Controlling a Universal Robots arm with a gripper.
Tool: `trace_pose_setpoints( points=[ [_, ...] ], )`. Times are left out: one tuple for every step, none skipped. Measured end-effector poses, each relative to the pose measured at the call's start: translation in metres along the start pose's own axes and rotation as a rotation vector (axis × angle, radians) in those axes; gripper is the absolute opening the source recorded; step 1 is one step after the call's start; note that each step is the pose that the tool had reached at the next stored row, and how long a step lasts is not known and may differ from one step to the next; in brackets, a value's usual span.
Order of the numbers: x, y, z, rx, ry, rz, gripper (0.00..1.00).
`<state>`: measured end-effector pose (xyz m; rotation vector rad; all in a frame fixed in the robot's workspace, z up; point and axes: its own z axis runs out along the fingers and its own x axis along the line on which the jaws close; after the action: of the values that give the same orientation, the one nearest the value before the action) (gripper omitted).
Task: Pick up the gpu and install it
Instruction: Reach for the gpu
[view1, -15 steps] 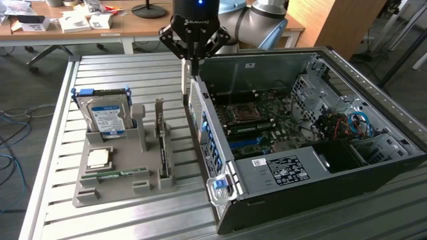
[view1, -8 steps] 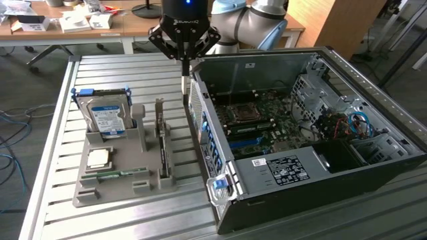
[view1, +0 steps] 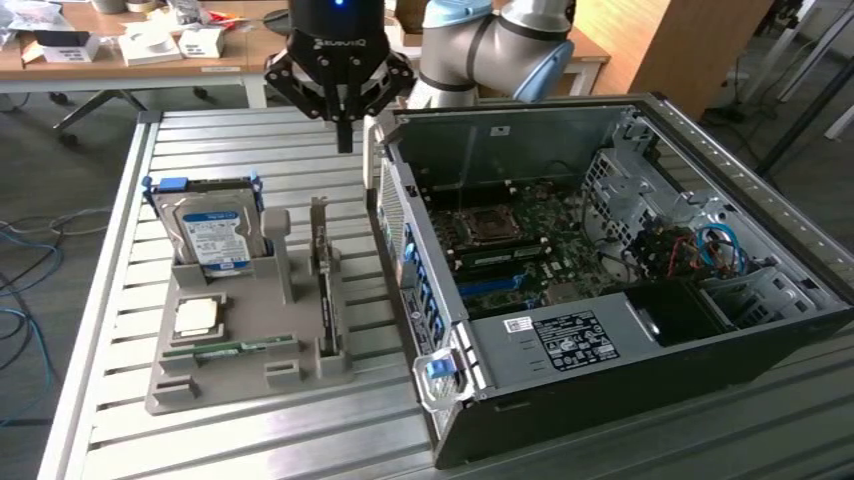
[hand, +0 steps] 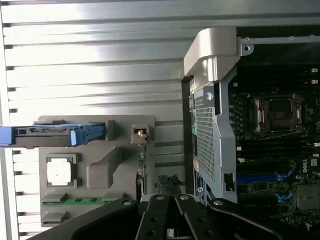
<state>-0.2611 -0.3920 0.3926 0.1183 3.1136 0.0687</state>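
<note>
Exterior view | gripper closed, empty, above table | holder holds upright gpu, hard drive | computer case open

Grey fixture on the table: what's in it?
An upright hard drive in its slot, the gpu standing on edge beside it, a square chip lying flat, and a green memory stick on edge next to that. The slots hide the lower edges of drive and gpu.

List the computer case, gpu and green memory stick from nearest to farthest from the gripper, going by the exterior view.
1. computer case, right beside the gripper.
2. gpu, upright in the grey holder.
3. memory stick, on edge at the holder's camera-side end.
</note>
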Motion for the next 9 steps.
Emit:
trace_pose_setpoints(
  points=[
    [0.003,0.0,0.0,-0.0001,0.0,0.0,0.11],
    [0.006,0.0,-0.0001,-0.0001,0.0,0.0,0.11],
    [0.009,-0.0001,-0.0001,-0.0001,0.0,0.0,0.11],
    [0.011,-0.0001,-0.0002,0.0,0.0001,0.0,0.11],
    [0.014,-0.0002,-0.0002,-0.0001,-0.0001,0.0,0.11],
    [0.016,-0.0003,-0.0003,-0.0001,0.0,0.0,0.11],
    [0.019,-0.0004,-0.0003,-0.0001,0.0,0.0,0.11],
    [0.021,-0.0005,-0.0004,0.0,0.0,0.0,0.11],
    [0.022,-0.0006,-0.0004,-0.0001,0.0,0.0,0.11]
  ],
)
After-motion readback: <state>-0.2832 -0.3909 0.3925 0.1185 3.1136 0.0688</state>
